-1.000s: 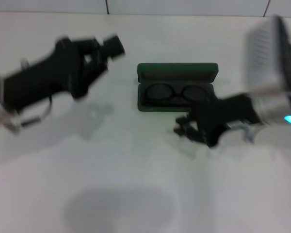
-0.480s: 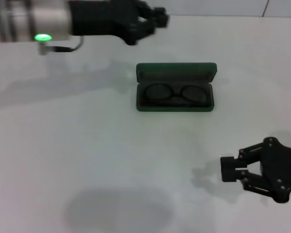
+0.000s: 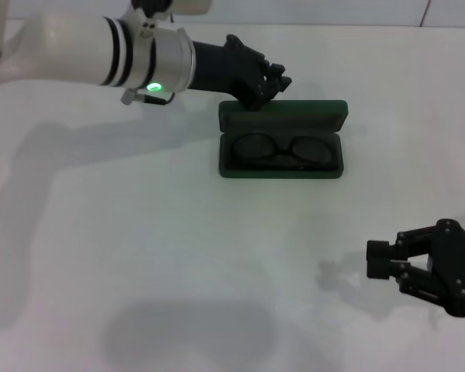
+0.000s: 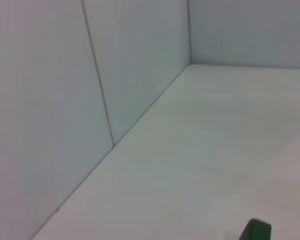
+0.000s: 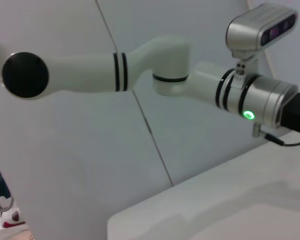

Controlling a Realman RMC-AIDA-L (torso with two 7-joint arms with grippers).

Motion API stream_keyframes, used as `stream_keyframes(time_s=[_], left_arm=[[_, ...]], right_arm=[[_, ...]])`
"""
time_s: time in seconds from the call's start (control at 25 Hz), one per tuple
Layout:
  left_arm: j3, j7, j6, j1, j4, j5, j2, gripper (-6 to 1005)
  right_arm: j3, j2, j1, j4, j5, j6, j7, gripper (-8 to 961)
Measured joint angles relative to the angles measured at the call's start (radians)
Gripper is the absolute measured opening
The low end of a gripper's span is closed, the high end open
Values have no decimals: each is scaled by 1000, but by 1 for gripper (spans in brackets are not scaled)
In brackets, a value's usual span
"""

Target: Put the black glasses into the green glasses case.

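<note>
The glasses [image 3: 281, 149] lie in the open case [image 3: 282, 172], lenses up, long axis running left to right along the case, so the placing looks done and only the lid is left. Over the last second the left gripper [image 3: 273, 82] has swung in from the far left to the lid's rear left corner, just above it; whether its fingers are parted cannot be told. The right gripper [image 3: 381, 260] has pulled back well clear, fingers nearly closed and empty.
</note>
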Motion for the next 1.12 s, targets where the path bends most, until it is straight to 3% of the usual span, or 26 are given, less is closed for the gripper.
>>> stream_keyframes(time_s=[0.68, 1.12], left_arm=[[3, 10, -13, 12, -59, -1, -13, 177], [61, 8, 21, 44, -76, 0, -16, 176]], right_arm=[[17, -2, 66, 65, -7, 55, -8, 223], [16, 0, 70, 85, -8, 67, -17, 233]])
